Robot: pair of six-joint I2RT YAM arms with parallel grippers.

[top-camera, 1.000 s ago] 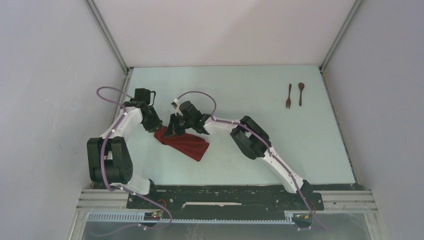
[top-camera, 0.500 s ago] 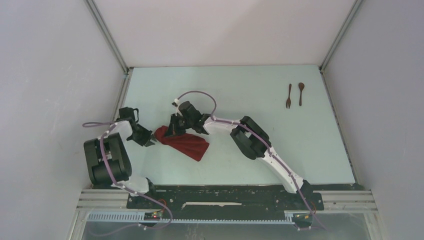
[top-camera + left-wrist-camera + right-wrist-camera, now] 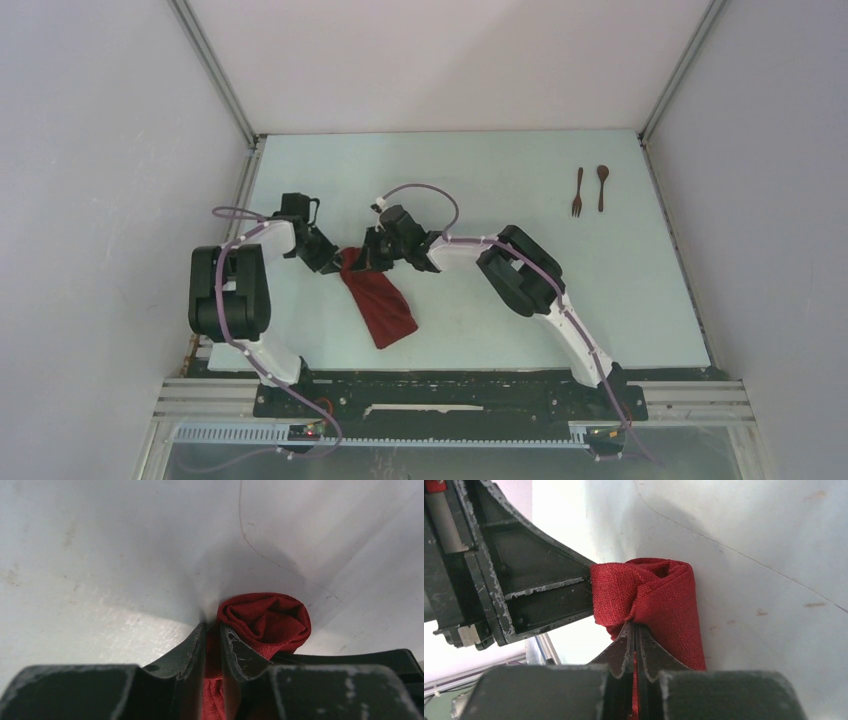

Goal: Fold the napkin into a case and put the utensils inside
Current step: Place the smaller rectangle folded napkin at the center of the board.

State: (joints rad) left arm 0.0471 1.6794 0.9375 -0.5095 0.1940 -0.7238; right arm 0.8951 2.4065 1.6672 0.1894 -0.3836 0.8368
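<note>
Both end effectors pinch the far end of the napkin [image 3: 380, 305], which lies folded narrow on the bench [image 3: 480, 180], left of centre, trailing toward the near right. The left end effector [image 3: 212, 630] is nearly closed, with a thin layer of cloth between its fingers. The right end effector [image 3: 634, 628] is clamped tight on a fold just beside it. Such shallow bites could slip, or the two arms could pull apart and undo the rolled end. The fork [image 3: 578, 192] and spoon [image 3: 602, 187] lie at the far right, well apart from the cloth. A second ago the cloth slanted more to the right, and the left arm has since swung out and returned
</note>
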